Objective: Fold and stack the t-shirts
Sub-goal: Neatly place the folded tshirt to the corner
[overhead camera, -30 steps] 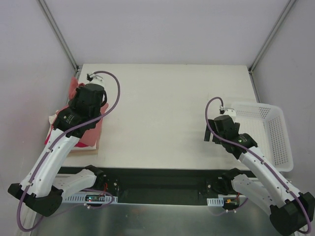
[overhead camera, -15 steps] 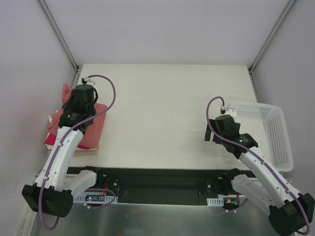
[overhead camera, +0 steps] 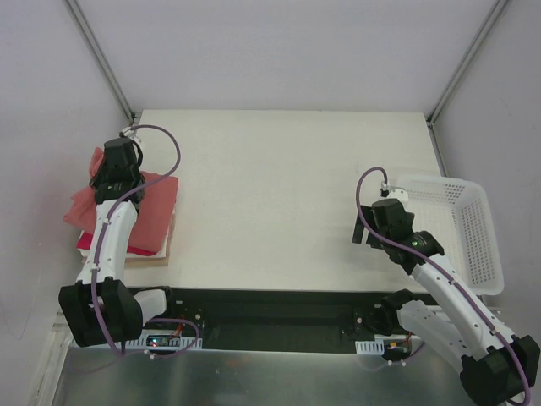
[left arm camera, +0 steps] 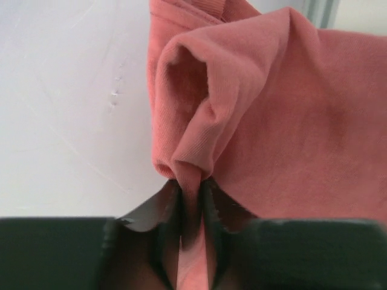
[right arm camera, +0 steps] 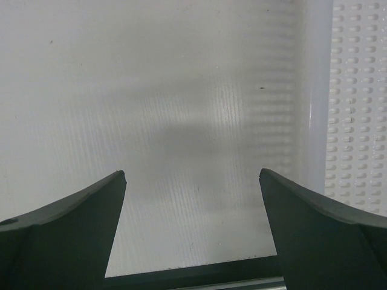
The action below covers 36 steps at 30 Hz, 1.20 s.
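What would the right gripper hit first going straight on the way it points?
Probably the bare white tabletop; the right gripper frames nothing else, and the white plastic mesh basket sits off to one side.

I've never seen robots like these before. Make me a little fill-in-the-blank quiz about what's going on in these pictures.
1. The t-shirt pinched in the left gripper is ___ in colour.
2. The right gripper hangs over bare tabletop with its jaws ___.
3. The white mesh basket sits at the ___ edge of the table.

Missing words: salmon pink; open; right.
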Each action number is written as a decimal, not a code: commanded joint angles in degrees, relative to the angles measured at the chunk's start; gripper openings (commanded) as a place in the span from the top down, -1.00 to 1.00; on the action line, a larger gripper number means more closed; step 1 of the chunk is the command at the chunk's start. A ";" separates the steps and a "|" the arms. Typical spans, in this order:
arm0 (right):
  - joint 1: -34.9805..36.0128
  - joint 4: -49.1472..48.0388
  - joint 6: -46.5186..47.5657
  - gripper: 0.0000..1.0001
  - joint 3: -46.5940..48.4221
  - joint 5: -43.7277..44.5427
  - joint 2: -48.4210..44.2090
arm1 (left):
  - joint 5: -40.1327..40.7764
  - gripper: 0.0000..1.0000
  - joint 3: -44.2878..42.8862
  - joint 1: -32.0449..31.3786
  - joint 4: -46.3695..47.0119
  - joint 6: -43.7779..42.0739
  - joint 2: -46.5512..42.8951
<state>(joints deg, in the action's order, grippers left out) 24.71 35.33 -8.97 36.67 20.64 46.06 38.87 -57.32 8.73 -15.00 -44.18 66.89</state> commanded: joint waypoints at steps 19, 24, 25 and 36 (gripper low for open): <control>-1.15 -1.75 0.71 -0.93 0.34 -3.41 1.84 | -10.81 -0.99 -10.24 2.35 -2.10 21.30 -6.77; -1.24 -2.46 1.59 -0.93 0.51 -5.00 2.01 | -27.24 -0.99 -22.57 -2.21 -14.78 43.19 -7.12; -1.24 -2.46 1.76 -0.93 0.43 -5.26 1.75 | -29.36 -0.99 -22.57 -3.79 -15.05 44.78 -7.48; -1.24 -7.38 3.52 -0.93 -2.74 -5.26 -6.24 | -36.33 -0.99 -0.18 -27.44 -8.47 70.01 -8.71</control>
<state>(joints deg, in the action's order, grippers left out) 23.81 31.48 -6.55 35.29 14.90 43.16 7.22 -66.00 -13.63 -24.16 14.72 57.21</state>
